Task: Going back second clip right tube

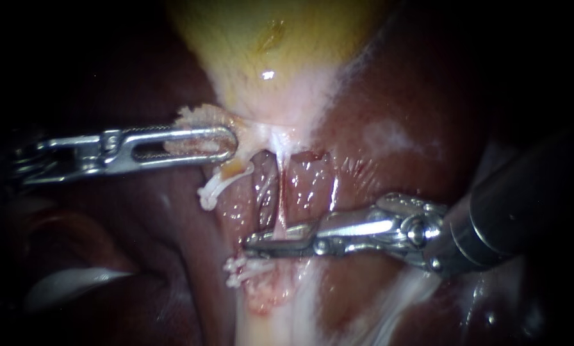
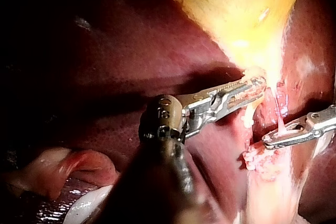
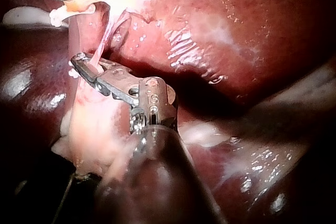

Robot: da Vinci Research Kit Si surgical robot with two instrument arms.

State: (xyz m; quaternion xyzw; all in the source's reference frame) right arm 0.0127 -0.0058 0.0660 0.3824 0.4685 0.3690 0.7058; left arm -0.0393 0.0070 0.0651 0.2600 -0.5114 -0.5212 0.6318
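Closest to the lens is the dark shaft of the right instrument (image 1: 271, 238), which ends in two slim metal jaws. These jaws stand slightly apart, and a thin tube (image 1: 280, 192), pale pink, passes between them; a narrow dark gap shows along the jaws, so they read as open around the tube, not clamped on it. No clip can be made out on the tube. Beyond the jaws the tube runs taut to the gallbladder (image 1: 268, 51), a yellow, glistening sac that narrows to a whitish neck. On the near side of the jaws lies the cut stump of a duct with white clips on it, just beside the tips. Ahead of the jaw tips and towards the gallbladder, the left instrument (image 1: 229, 144) has its slotted jaws closed on a fringe of pale tissue (image 1: 194, 116) at the gallbladder's neck. Dark red, wet liver (image 1: 389, 83) lies on all sides. The step in hand looks like backing the right instrument off the tube. It would go best with the jaws apart and the instrument drawn straight back along its own shaft, so that neither jaw snags or drags the tube sideways, while the left instrument holds its pull steady.
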